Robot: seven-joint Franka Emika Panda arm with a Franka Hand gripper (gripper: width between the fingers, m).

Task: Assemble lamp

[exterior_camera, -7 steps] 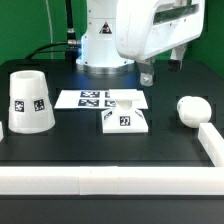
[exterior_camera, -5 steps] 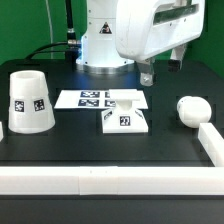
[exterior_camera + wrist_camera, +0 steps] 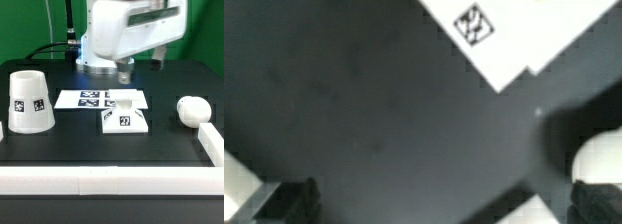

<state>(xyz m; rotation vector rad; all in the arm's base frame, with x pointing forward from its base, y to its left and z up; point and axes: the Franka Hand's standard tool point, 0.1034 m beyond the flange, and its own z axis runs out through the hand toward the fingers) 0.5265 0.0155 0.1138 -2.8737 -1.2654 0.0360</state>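
The flat square lamp base [image 3: 124, 118] with its socket sits mid-table. The tapered shade [image 3: 28, 101] stands at the exterior view's left. The round-headed bulb [image 3: 192, 109] lies at the right. My gripper [image 3: 140, 68] hangs open and empty above the table, between the base and the bulb and touching none of the parts. In the wrist view the gripper [image 3: 438, 205] shows wide-apart fingers [image 3: 287, 200] over dark table. A white shape [image 3: 594, 145] sits at that picture's edge; I cannot tell which part it is.
The marker board [image 3: 85, 99] lies flat behind the base; the base's corner with one tag shows in the wrist view [image 3: 482, 25]. A white rail [image 3: 110, 180] runs along the table's front and turns up the exterior view's right side.
The arm and gripper have shifted toward the exterior view's left, from near the bulb toward the base. The jaws stay open. No part has moved.
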